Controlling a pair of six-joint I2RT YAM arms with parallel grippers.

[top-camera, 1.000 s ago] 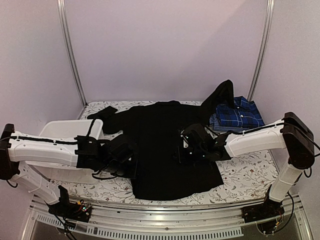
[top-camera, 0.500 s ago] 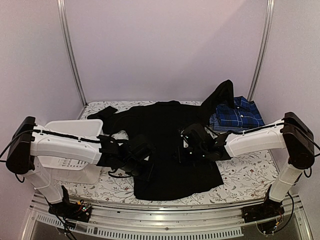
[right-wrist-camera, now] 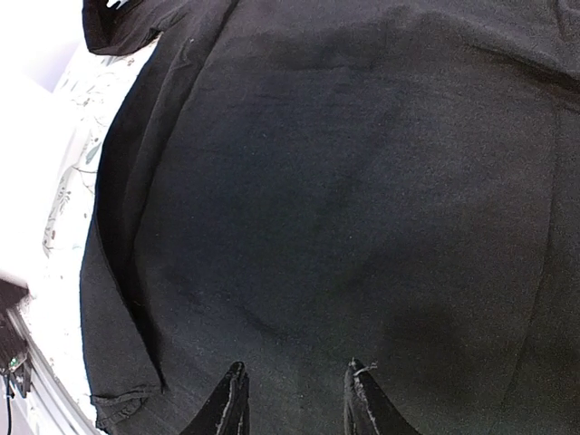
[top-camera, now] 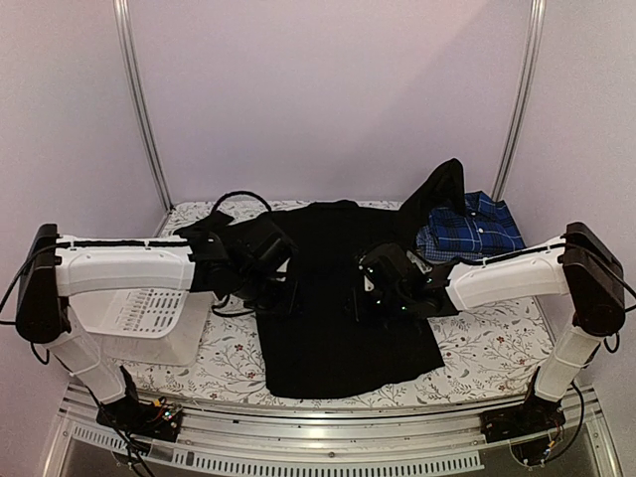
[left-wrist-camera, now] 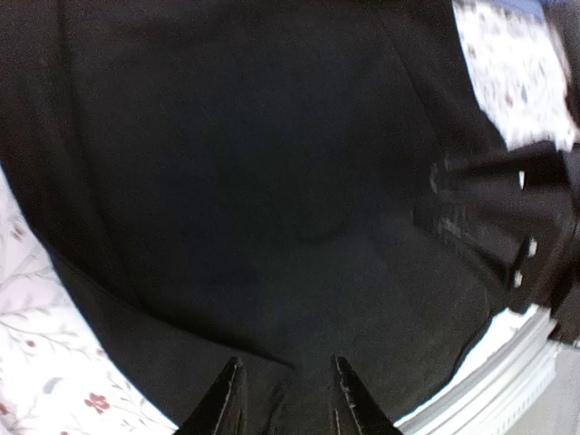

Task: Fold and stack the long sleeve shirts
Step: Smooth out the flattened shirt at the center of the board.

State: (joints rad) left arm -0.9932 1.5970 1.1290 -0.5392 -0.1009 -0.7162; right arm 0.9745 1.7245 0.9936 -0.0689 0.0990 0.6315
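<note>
Hem of the black shirt (top-camera: 333, 318) lies nearest the arm bases, with the garment spread flat on the table (top-camera: 497, 348). Over its body, the left gripper (left-wrist-camera: 283, 399) hovers toward the left side and the right gripper (right-wrist-camera: 294, 399) over the right-middle. Both have their fingers apart over bare black cloth, with nothing pinched. A clean fold likely calls for each to shift outward to a side edge, pinch there, and carry it inward level. At the far right, the plaid shirt (top-camera: 472, 231) lies folded.
</note>
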